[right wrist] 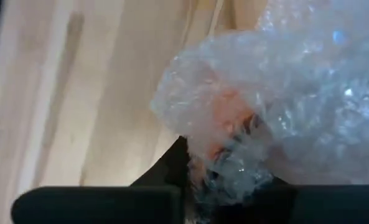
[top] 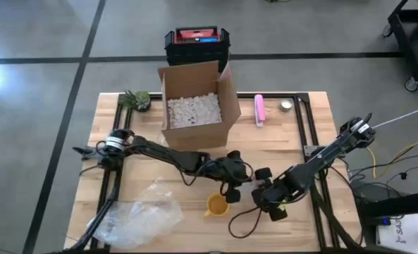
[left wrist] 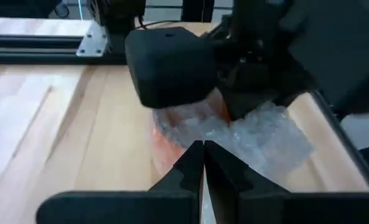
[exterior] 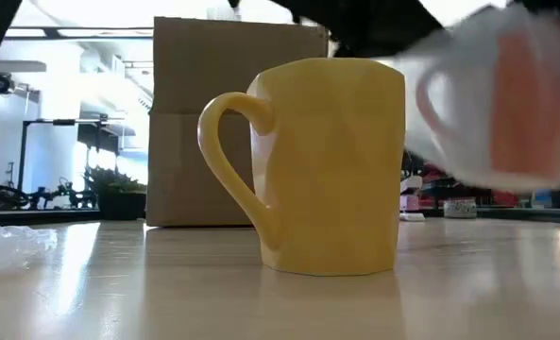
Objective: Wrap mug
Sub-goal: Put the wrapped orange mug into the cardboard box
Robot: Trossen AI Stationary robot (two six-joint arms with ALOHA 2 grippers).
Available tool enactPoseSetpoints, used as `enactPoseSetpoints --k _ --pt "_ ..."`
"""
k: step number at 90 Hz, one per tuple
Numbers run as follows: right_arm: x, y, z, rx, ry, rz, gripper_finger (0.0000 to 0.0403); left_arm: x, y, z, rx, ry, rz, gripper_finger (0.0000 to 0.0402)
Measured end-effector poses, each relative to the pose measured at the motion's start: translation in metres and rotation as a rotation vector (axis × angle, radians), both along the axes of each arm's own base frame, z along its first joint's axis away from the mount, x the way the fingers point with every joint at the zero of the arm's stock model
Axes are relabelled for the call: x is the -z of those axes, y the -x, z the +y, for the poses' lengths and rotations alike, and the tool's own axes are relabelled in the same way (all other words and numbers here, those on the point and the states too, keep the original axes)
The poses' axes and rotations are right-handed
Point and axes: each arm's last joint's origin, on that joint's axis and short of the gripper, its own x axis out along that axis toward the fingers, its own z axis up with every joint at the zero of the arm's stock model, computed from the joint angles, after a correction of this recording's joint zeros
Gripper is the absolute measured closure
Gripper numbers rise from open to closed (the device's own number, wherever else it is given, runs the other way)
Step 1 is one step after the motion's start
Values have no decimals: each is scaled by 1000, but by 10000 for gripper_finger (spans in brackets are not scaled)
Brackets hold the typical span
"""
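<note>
An orange mug wrapped in bubble wrap [left wrist: 234, 134] hangs above the table between my two grippers; it also shows as a pale bundle [exterior: 497, 104] in the low view. My right gripper [right wrist: 224, 177] is shut on this bundle. My left gripper [left wrist: 203, 149] is shut, with its tips at the wrap's near edge. In the high view the two grippers [top: 244, 178] [top: 263, 187] meet just right of a yellow mug [top: 217, 204], which stands bare on its base [exterior: 327, 264]. My left gripper's shut fingertips [left wrist: 193, 155] are at the edge of the bubble wrap, and I cannot tell whether they touch it. My right gripper is shut on the wrapped mug's bubble wrap [right wrist: 234, 149], which bulges over the fingers and hides the place of contact. The bundle is lifted clear of the table.
A loose sheet of bubble wrap [top: 134, 215] lies near the front left. An open cardboard box [top: 194, 106] of packing peanuts stands at the back, with a small plant [top: 138, 99] to its left. A pink object [top: 259, 109] and a tape roll [top: 286, 106] lie to its right.
</note>
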Motion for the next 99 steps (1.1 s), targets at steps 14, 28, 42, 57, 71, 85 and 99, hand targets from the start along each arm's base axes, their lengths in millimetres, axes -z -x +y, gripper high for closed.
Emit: enactPoseSetpoints --k 14,28,42,57,71,85,99 --pt "-46 6 -5 -60 -38 -169 396 -46 28 2 5 -2 -30 402" --pt "-94 13 -15 -76 2 -373 390 -81 64 6 -89 -79 -5 402" --pt "-135 15 -26 -103 61 -536 392 -112 101 8 -163 -127 5 402" --pt "-167 5 -45 -101 107 -648 392 -135 135 6 -173 -118 2 402" --pt "-175 -3 -55 -138 30 -678 393 -149 156 6 -150 -107 -14 402" --pt "-173 -11 -66 -93 98 -686 394 -156 187 13 -162 -107 63 402" --pt "-184 -19 -82 -59 141 -774 394 -163 220 24 -258 -105 109 402"
